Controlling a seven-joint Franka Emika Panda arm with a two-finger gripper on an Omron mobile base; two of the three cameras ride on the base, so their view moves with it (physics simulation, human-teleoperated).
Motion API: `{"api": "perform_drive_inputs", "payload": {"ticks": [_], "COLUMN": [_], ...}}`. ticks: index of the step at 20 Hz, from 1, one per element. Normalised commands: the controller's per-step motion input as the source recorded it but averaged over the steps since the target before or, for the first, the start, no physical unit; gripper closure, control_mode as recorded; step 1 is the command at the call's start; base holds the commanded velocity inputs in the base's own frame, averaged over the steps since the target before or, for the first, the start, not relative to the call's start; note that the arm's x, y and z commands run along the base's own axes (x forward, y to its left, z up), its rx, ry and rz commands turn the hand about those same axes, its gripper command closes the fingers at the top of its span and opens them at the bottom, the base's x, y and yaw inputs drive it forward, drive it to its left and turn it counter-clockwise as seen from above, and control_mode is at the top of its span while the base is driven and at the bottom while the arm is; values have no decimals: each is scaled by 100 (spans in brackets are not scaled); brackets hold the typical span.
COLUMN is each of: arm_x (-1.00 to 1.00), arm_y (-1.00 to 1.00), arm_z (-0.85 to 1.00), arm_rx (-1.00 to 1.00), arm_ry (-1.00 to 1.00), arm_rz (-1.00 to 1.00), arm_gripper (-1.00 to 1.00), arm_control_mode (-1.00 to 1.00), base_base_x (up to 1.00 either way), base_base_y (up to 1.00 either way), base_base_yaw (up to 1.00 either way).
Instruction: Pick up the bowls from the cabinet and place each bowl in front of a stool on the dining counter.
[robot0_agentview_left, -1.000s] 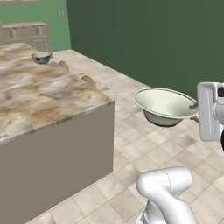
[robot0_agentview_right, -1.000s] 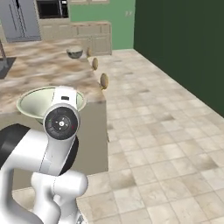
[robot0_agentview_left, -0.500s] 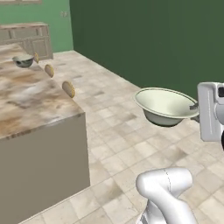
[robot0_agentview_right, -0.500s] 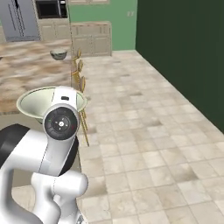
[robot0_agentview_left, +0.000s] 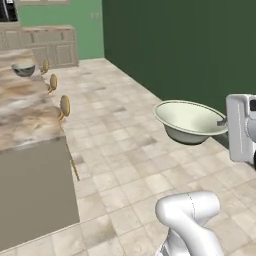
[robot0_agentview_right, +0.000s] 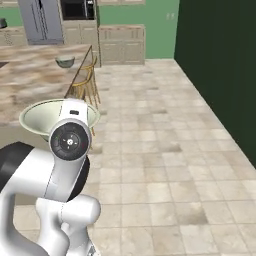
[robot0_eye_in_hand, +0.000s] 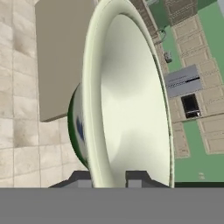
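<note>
My gripper (robot0_agentview_left: 220, 122) is shut on the rim of a cream-white bowl (robot0_agentview_left: 189, 120), holding it level in the air over the tiled floor. In the hand view the bowl (robot0_eye_in_hand: 131, 100) stands edge-on between my fingertips (robot0_eye_in_hand: 83, 177), its grey-green outside to the left. A second bowl (robot0_agentview_left: 23, 69) rests on the dining counter (robot0_agentview_left: 25, 117) at the far end, also seen as the second bowl (robot0_agentview_right: 65, 62) on the dining counter (robot0_agentview_right: 30, 80). Stools (robot0_agentview_left: 64, 106) line the counter's side, seen again as the stools (robot0_agentview_right: 85, 82). The cabinet is in view at the far end of the room.
A dark green wall (robot0_agentview_left: 165, 45) runs along the right of the tiled floor (robot0_agentview_left: 125, 155). Beige lower cabinets (robot0_agentview_right: 122, 45), a fridge (robot0_agentview_right: 40, 20) and a microwave (robot0_agentview_right: 76, 9) stand at the far end of the room.
The whole picture has shifted, so the base has moved: the counter has slid left and away in both base views. The bowl stays in my gripper as before.
</note>
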Motion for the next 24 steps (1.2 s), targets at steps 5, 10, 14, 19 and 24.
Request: {"api": "perform_drive_inputs", "payload": {"ticks": [5, 10, 14, 19, 24], "arm_x": [0, 0, 0, 0, 0], "arm_y": [0, 0, 0, 0, 0], "arm_z": [0, 0, 0, 0, 0], "arm_rx": [0, 0, 0, 0, 0], "arm_ry": [0, 0, 0, 0, 0], "arm_rz": [0, 0, 0, 0, 0], "arm_gripper": [100, 100, 100, 100, 100], "arm_control_mode": [100, 100, 100, 100, 100], "base_base_x": [46, 57, 66, 66, 68], "base_base_y": [-100, -100, -100, -91, -91], "base_base_yaw": [32, 34, 39, 54, 53]}}
